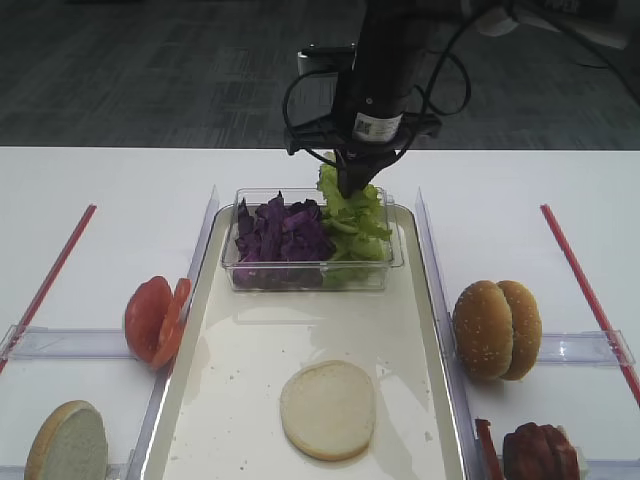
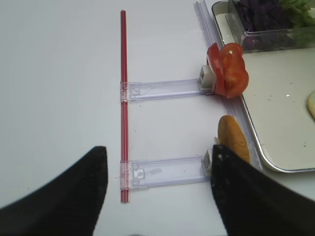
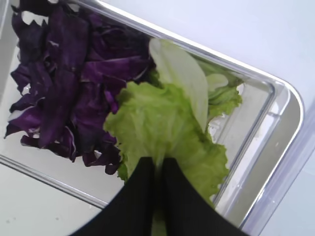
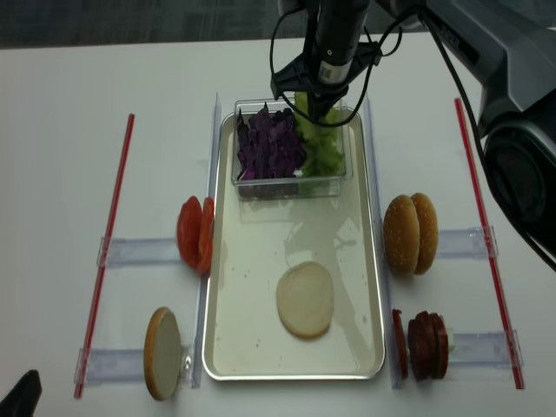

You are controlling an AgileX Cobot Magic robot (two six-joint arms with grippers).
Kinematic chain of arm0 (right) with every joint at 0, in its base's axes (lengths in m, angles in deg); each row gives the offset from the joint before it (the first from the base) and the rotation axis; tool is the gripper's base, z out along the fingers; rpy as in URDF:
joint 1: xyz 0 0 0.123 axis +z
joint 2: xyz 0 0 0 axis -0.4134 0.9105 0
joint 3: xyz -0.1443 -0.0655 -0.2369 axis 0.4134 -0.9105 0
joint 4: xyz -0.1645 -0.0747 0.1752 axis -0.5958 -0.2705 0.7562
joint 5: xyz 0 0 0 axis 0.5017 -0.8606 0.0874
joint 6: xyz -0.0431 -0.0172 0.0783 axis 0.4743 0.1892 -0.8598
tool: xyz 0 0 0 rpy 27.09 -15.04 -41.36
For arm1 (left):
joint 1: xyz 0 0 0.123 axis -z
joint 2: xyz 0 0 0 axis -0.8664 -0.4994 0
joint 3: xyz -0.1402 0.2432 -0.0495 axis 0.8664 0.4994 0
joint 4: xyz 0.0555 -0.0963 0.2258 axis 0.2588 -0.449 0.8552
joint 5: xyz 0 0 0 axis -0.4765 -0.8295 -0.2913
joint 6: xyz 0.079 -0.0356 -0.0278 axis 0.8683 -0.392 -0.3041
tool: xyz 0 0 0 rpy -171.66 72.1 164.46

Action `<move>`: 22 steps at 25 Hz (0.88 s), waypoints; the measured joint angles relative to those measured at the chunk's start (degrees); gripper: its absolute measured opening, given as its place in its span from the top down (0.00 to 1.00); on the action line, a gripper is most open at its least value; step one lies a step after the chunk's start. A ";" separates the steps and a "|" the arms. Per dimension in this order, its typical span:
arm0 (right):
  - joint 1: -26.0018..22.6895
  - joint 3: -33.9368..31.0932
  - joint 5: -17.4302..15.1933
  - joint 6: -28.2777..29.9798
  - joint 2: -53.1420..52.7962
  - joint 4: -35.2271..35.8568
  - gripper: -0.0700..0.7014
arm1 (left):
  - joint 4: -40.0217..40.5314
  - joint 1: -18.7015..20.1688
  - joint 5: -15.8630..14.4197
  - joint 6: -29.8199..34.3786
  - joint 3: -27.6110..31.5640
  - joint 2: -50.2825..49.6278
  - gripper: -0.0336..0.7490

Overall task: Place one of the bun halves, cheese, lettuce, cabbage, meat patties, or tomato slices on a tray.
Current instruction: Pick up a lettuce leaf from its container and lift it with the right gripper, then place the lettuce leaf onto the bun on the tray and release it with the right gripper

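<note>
Just above the tub, lettuce point(image 3: 162, 132) stem pinched between closed right fingers point(image 3: 142, 196).

I had one crinkly green leaf of lettuce point(image 3: 162, 128) pinched at its stem, lifted over the rest of the green leaves. The purple cabbage point(image 1: 281, 233) sat in a heap right beside them. On the long cream tray point(image 1: 240, 400) one bun half point(image 1: 327, 409) lay flat with its pale side up. Two more bun halves point(image 1: 497, 329) stood on edge to the right of the tray, and another point(image 1: 67, 442) stood to the left. The red tomato slices point(image 1: 155, 319) stood up near the tray's left rim. The dark meat patties point(image 4: 423, 343) stood on edge at the right.
</note>
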 joint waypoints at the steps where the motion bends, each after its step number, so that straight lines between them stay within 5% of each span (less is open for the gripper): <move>1: 0.00 0.00 -0.08 0.00 -0.47 0.00 0.81 | 0.00 0.00 0.00 0.00 0.00 0.00 0.40; 19: 0.00 -0.12 -0.35 0.22 -5.92 0.55 0.81 | 0.00 0.00 0.00 0.00 0.00 0.00 0.40; 22: 0.00 -4.71 -0.35 1.15 -8.43 2.36 0.81 | 0.00 0.00 0.00 0.00 0.00 0.00 0.40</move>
